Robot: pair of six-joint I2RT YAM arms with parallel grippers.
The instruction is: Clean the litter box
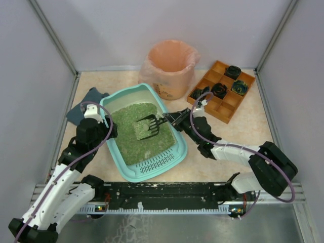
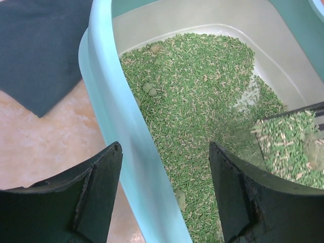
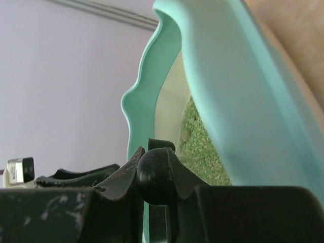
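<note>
Close to the arms, the teal litter box (image 1: 178, 152) sits mid-table with green litter (image 1: 129, 142) inside. The left gripper (image 2: 165, 152) has its jaws wide apart, one on each side of the box's left wall, maybe not touching it. The right gripper (image 1: 173, 118) pinches a black scoop (image 1: 148, 126) tight, over the litter with some on it. Farther back stand a peach bin (image 1: 169, 66) and an orange tray (image 1: 234, 101).

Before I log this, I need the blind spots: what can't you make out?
Top view: dark items in the orange tray, too small to identify.
Left wrist: scoop cut off by the right edge.
Right wrist: scoop head hidden behind the right pincer; litter box cut off at right.
</note>
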